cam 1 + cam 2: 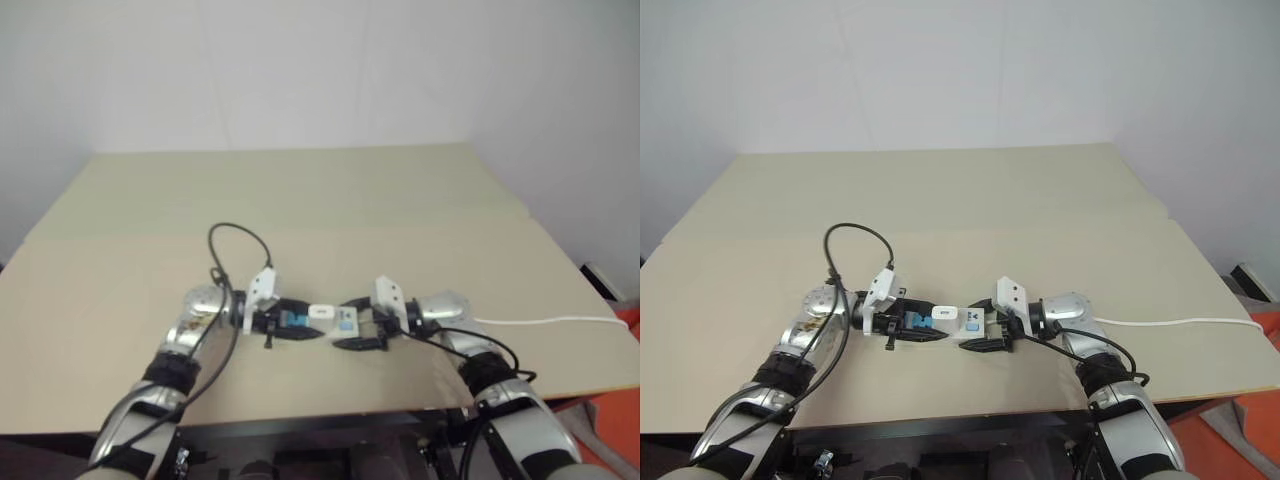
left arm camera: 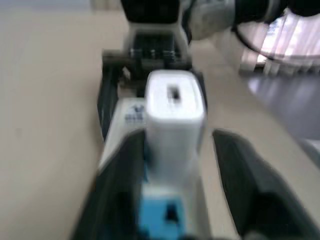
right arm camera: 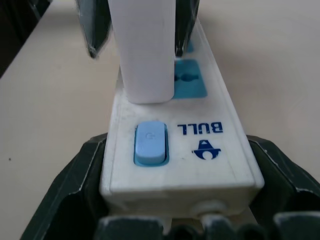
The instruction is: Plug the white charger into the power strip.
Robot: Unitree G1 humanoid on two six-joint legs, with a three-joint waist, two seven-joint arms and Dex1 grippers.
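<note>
The power strip (image 3: pixel 200 150), a white bar with blue sockets and a blue switch, lies near the table's front edge between my two grippers. The white charger (image 3: pixel 142 50) stands upright on the strip, just past the switch, and also shows as a small block (image 1: pixel 321 311). My right gripper (image 1: pixel 350 322) is shut on the strip's switch end, one black finger (image 3: pixel 75 185) against each side. My left gripper (image 2: pixel 177 137) comes from the opposite side and is open, its fingers (image 2: pixel 240 180) flanking the charger with a gap on one side.
The strip's white cord (image 1: pixel 550 321) runs right along the table to its edge. The tan table (image 1: pixel 300 200) stretches far back to a white wall. Its front edge (image 1: pixel 330 415) lies just below the grippers.
</note>
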